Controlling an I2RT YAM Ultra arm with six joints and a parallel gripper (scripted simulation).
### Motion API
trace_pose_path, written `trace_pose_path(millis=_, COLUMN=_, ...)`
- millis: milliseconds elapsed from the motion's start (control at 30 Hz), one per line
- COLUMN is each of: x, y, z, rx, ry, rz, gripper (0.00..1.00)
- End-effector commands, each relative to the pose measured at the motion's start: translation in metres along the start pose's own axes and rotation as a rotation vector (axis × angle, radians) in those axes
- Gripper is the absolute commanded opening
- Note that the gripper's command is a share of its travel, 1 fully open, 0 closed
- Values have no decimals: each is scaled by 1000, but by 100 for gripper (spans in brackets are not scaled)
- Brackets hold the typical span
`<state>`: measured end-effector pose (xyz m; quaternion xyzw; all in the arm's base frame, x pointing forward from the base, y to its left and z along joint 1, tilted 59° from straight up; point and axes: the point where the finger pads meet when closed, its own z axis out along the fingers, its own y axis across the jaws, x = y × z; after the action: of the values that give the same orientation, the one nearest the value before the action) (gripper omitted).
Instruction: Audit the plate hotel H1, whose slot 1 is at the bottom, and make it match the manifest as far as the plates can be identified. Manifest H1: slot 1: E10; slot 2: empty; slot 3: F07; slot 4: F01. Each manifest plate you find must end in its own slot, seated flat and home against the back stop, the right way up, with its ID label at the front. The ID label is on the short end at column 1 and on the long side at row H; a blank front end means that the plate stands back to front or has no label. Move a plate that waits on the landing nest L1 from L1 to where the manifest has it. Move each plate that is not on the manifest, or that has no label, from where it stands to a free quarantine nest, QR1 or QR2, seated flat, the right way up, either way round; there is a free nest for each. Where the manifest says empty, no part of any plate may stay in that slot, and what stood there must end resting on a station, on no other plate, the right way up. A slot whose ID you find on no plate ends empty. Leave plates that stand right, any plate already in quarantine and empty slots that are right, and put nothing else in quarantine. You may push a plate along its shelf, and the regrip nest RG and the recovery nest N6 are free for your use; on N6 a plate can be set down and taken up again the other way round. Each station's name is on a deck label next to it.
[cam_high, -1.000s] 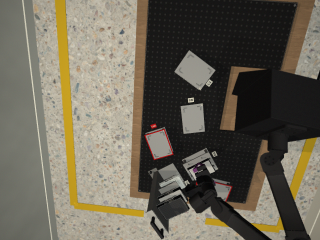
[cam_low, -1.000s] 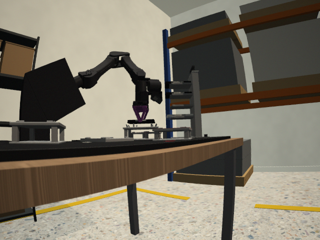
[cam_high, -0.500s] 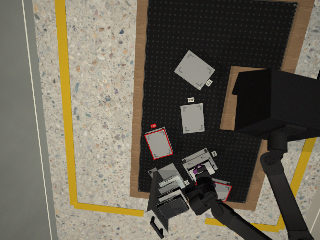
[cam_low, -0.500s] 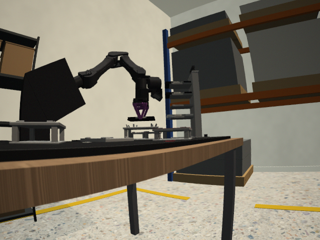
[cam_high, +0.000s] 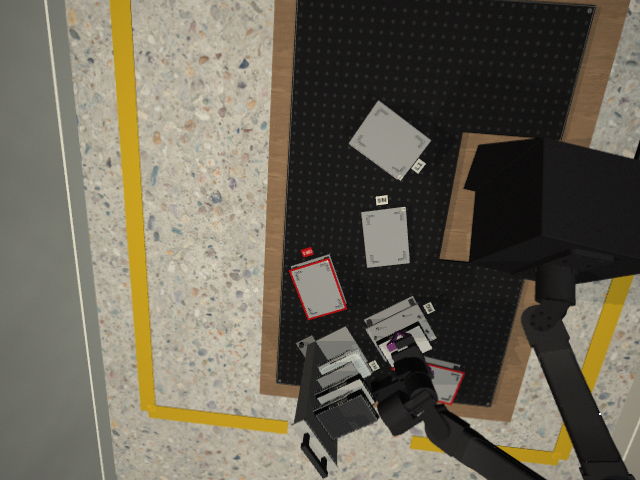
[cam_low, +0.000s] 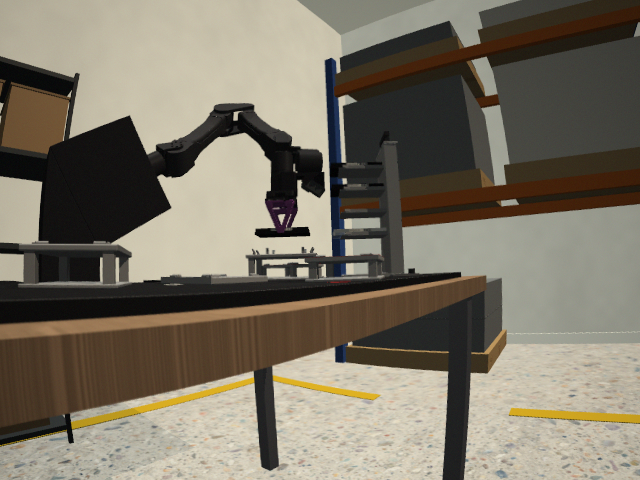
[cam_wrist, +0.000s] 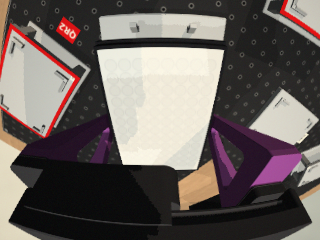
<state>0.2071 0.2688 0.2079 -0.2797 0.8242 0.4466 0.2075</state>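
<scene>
My gripper (cam_low: 282, 223) is shut on a plate (cam_low: 282, 234) and holds it level in the air above the regrip nest RG (cam_low: 281, 256). In the wrist view the plate (cam_wrist: 159, 107) has a pale face, and the purple fingers clasp its two long sides. From overhead the gripper (cam_high: 398, 341) hangs over RG (cam_high: 395, 321), just right of hotel H1 (cam_high: 338, 384). H1 (cam_low: 368, 204) stands as a grey rack; its two upper shelves hold dark plates, and I cannot tell the lower two. No ID label is readable.
Quarantine nest QR1 (cam_high: 316, 289) and QR2 (cam_high: 445, 383) have red frames and show bare. N6 (cam_high: 385, 236) and landing nest L1 (cam_high: 389, 139) are bare grey plates. The black robot base block (cam_high: 547, 201) stands at the right.
</scene>
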Motion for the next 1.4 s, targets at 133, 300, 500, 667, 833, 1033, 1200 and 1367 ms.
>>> trace_pose_path(millis=133, x=-3, y=0, z=-12, rx=4, ry=-12, rz=1, gripper=86)
trace_pose_path(millis=300, x=-3, y=-1, z=-17, rx=4, ry=-12, rz=1, gripper=86)
trace_pose_path(millis=500, x=-3, y=-1, z=-21, rx=4, ry=-12, rz=1, gripper=86)
trace_pose_path(millis=667, x=-3, y=-1, z=-29, rx=4, ry=-11, rz=1, gripper=86)
trace_pose_path(millis=833, x=-3, y=-1, z=-42, rx=5, ry=-11, rz=1, gripper=86)
trace_pose_path(millis=1033, x=-3, y=-1, z=-53, rx=5, ry=-11, rz=1, gripper=86)
trace_pose_path(millis=1200, x=-2, y=-1, z=-66, rx=5, ry=-11, rz=1, gripper=86)
trace_pose_path(millis=1367, x=-2, y=-1, z=-80, rx=5, ry=-10, rz=1, gripper=86)
